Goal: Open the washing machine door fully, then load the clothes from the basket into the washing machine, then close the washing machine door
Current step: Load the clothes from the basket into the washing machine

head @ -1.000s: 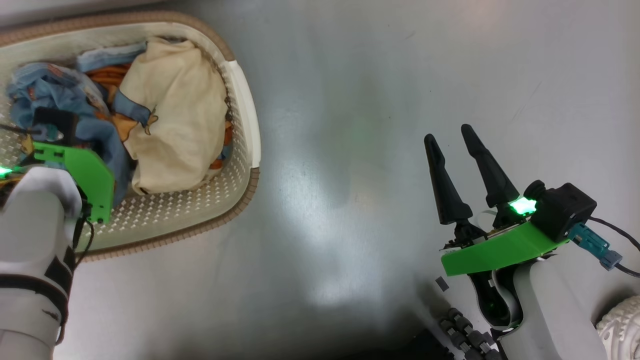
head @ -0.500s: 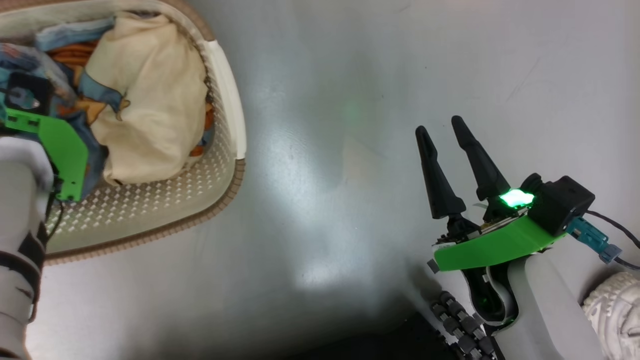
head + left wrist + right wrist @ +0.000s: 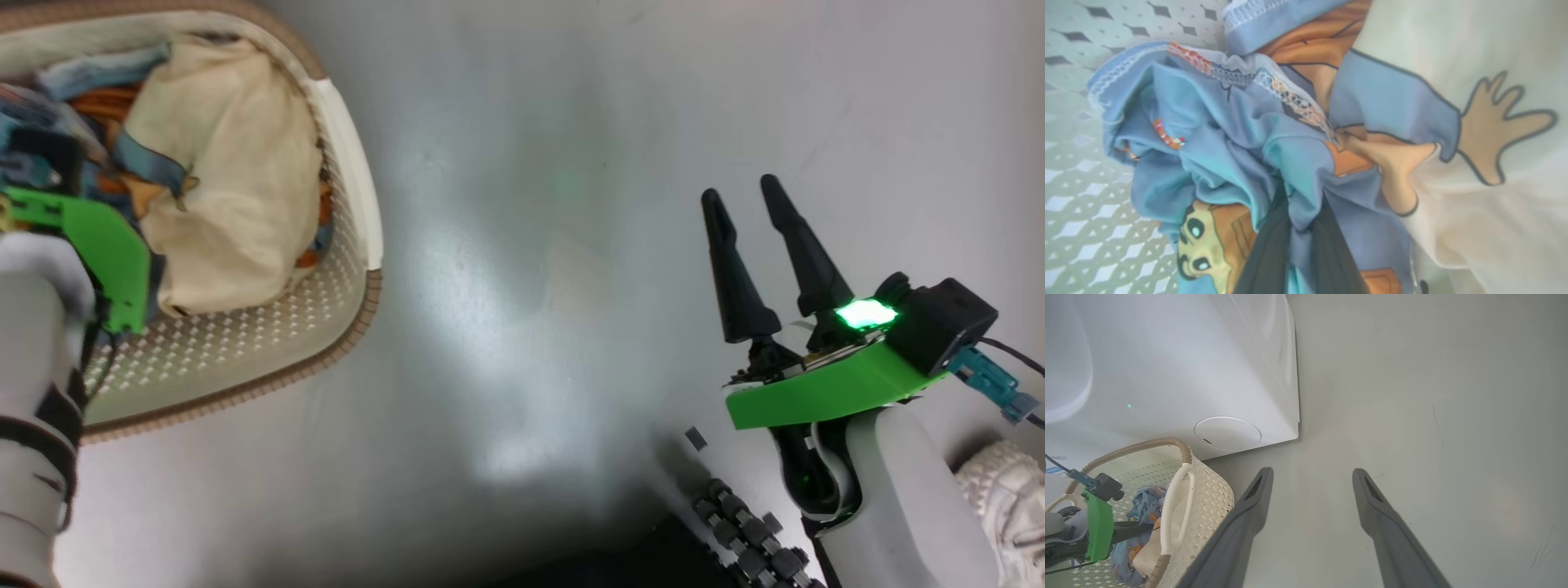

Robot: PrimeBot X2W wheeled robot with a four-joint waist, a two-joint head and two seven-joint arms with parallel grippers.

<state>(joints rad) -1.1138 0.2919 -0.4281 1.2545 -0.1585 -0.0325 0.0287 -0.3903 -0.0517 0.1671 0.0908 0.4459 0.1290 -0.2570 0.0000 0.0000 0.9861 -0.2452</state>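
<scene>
The basket (image 3: 326, 327) stands on the floor at the upper left, against the white washing machine (image 3: 1167, 375); the washing machine door is out of view. Inside lie the clothes: a cream garment (image 3: 229, 204) and a light blue printed garment (image 3: 1229, 143). My left gripper (image 3: 1302, 212) reaches down into the basket and is shut on a fold of the blue garment, with cloth bunched between its dark fingers (image 3: 1265, 253). My right gripper (image 3: 739, 189) hovers open over bare floor to the right of the basket, holding nothing.
Grey glossy floor (image 3: 531, 245) spreads between the basket and my right arm. My base with its dark rollers (image 3: 751, 531) is at the bottom right, and a white shoe (image 3: 1004, 490) sits beside it. The machine's front lower corner (image 3: 1294, 433) stands close behind the basket.
My left gripper has closed on the blue garment in the basket. The head camera has shifted, so the basket sits further left in view. The right gripper stays open.
</scene>
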